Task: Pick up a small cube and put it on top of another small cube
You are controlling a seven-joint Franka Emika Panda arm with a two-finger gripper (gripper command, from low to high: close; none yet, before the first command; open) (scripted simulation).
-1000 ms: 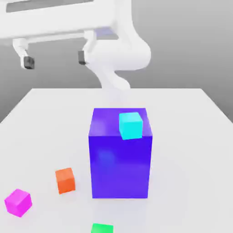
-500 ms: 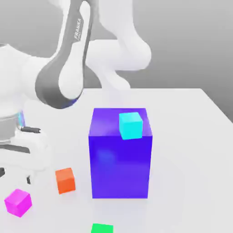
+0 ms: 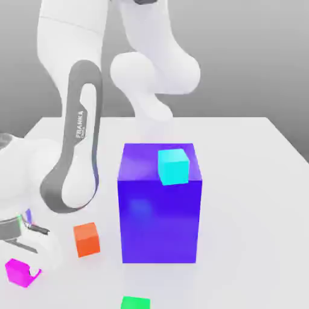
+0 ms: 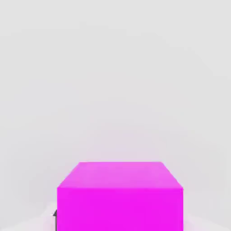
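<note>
A small magenta cube [image 3: 14,271] lies on the white table [image 3: 253,181] near the front at the exterior view's left; in the hand view the same magenta cube [image 4: 120,198] sits very close under the hand. My gripper [image 3: 23,276] has come down over it, with a finger against each side, shut on it. The cube still rests on the table. A small orange cube [image 3: 87,239] stands just beside it, toward the exterior view's right. A small cyan cube [image 3: 174,166] sits on top of the big blue block [image 3: 160,223]. A small green cube [image 3: 135,303] peeks in at the front edge.
The tall blue block stands in the middle of the table and rises well above the small cubes. The arm's white links [image 3: 72,163] bend down over the table's left side in the exterior view. Bare table lies to the right of the block.
The arm swung down from high above the table to the magenta cube. Its open fingers closed on the cube's sides. No cube has moved.
</note>
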